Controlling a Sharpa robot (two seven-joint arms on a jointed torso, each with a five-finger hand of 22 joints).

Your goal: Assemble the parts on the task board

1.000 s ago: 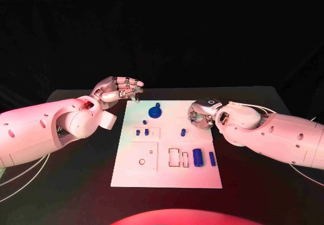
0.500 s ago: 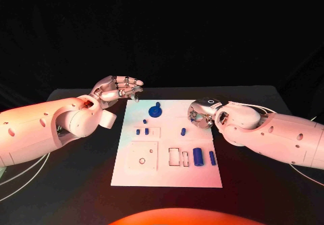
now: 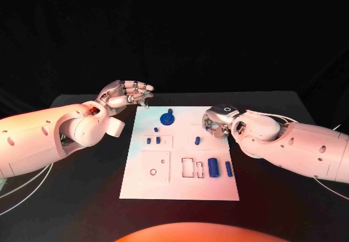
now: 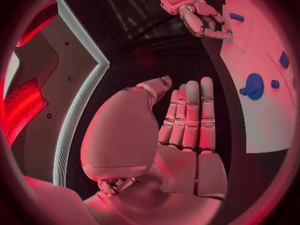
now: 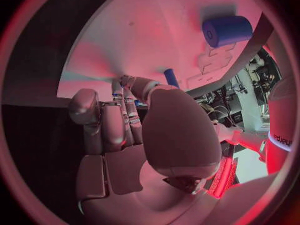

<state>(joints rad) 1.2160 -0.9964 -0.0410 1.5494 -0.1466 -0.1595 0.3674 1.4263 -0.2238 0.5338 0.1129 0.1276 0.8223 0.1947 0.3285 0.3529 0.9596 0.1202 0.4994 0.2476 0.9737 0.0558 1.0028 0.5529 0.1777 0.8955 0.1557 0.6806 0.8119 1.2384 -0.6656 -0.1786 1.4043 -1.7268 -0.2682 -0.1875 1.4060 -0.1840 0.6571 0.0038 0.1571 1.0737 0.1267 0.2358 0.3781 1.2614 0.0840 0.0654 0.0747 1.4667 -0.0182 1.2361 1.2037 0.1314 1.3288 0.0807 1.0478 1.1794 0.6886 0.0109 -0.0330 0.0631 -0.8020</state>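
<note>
Robot left hand empty, right hand holding a small blue piece beside task board (image 3: 182, 189)

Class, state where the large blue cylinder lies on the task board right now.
In the head view the large blue cylinder lies on the near right part of the task board, between a rectangular cutout and a thinner blue rod.

We see a dark room with the board (image 3: 182, 154) brightly lit and the tabletop (image 3: 269, 108) nearly black. Warm reddish light washes both arms. Both wrist views bend straight edges and fade into a dark rim; the near fingers (image 4: 190, 117) look soft.
</note>
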